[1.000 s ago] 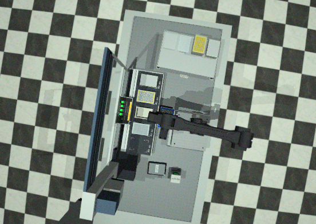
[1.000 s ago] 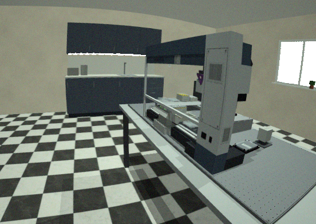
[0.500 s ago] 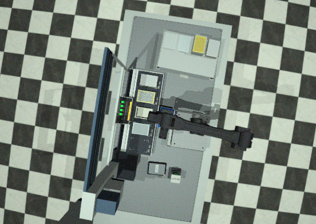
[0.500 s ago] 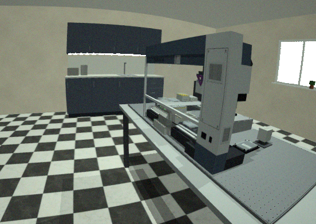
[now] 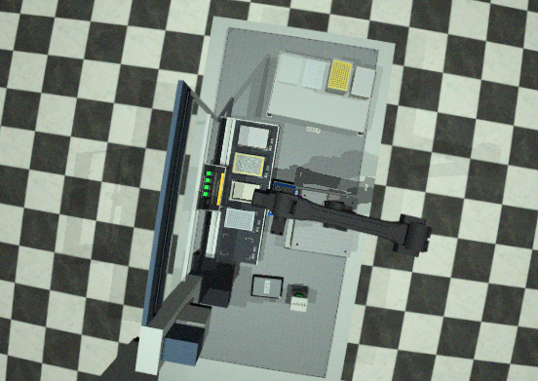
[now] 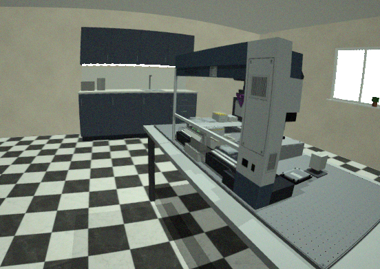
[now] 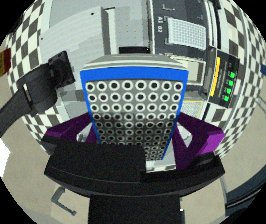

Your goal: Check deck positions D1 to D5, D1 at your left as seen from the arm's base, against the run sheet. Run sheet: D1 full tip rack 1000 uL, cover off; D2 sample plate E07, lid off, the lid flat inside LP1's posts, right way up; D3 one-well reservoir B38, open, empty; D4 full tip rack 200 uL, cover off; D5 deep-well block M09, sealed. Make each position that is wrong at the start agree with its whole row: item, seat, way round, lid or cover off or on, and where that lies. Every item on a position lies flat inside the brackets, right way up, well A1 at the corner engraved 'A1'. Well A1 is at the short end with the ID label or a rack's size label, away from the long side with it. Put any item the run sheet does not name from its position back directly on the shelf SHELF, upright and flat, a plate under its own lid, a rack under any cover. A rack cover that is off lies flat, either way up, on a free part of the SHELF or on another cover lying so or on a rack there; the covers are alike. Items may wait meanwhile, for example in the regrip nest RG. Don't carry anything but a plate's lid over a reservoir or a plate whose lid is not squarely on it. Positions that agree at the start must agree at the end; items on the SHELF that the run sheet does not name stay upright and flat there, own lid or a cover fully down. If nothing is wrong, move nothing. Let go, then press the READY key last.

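My gripper (image 7: 134, 111) is shut on a blue tip rack (image 7: 136, 111) whose grid of round holes fills the middle of the wrist view. Purple finger pads press on its two sides. In the overhead view the blue tip rack (image 5: 284, 188) peeks out from under my wrist, just beside the deck row, level with the beige reservoir (image 5: 244, 191). The deck row holds a white block (image 5: 253, 136), a yellow-rimmed rack (image 5: 249, 164), the reservoir, and a pale gridded item (image 5: 240, 219). The last position (image 5: 239, 247) shows bare brackets.
The shelf (image 5: 319, 92) at the far end carries two pale items, a yellow rack (image 5: 340, 75) and a white item (image 5: 363, 82). A ribbed nest (image 5: 319, 238) lies under my arm. A dark frame with a flat lid (image 5: 267, 286) and a small key block (image 5: 298, 297) stand nearby. The machine's gantry (image 6: 265, 122) overhangs the deck.
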Robot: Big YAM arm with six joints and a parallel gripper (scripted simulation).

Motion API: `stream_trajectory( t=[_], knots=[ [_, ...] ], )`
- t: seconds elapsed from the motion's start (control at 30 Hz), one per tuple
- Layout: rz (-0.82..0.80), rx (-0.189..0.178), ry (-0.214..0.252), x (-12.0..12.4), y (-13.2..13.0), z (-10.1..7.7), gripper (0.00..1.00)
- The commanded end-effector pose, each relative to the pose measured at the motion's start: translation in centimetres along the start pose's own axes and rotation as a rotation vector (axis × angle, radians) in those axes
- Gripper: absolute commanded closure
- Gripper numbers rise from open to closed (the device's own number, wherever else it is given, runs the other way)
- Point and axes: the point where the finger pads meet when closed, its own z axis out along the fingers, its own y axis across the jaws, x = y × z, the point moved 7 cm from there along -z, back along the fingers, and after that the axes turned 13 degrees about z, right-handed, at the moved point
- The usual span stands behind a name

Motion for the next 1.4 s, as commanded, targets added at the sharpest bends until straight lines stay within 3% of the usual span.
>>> stream_trajectory(
  t=[0.0, 0.03, 0.07, 0.57, 0.6, 0.63, 1.13, 1.17, 1.2, 1.37],
  knots=[
    [0.000, 0.021, -0.009, 0.1, -0.5, -0.2, 1.00],
    [0.004, 0.057, -0.015, 0.0, -1.2, -1.4, 1.00],
    [0.003, 0.024, -0.009, 0.1, -0.5, 0.1, 1.00],
    [0.001, 0.019, -0.008, 0.1, -0.6, 2.3, 1.00],
    [0.006, 0.059, -0.015, 0.1, -1.2, 1.0, 1.00],
    [0.003, 0.025, -0.009, 0.2, -0.5, 2.5, 1.00],
    [0.002, 0.016, -0.007, 0.1, -0.6, 4.9, 1.00],
    [0.004, 0.068, -0.016, 0.0, -1.2, 3.3, 1.00],
    [0.001, 0.032, -0.010, 0.1, -0.5, 4.9, 1.00],
    [0.001, 0.015, -0.007, 0.1, -0.6, 6.1, 1.00]
  ],
)
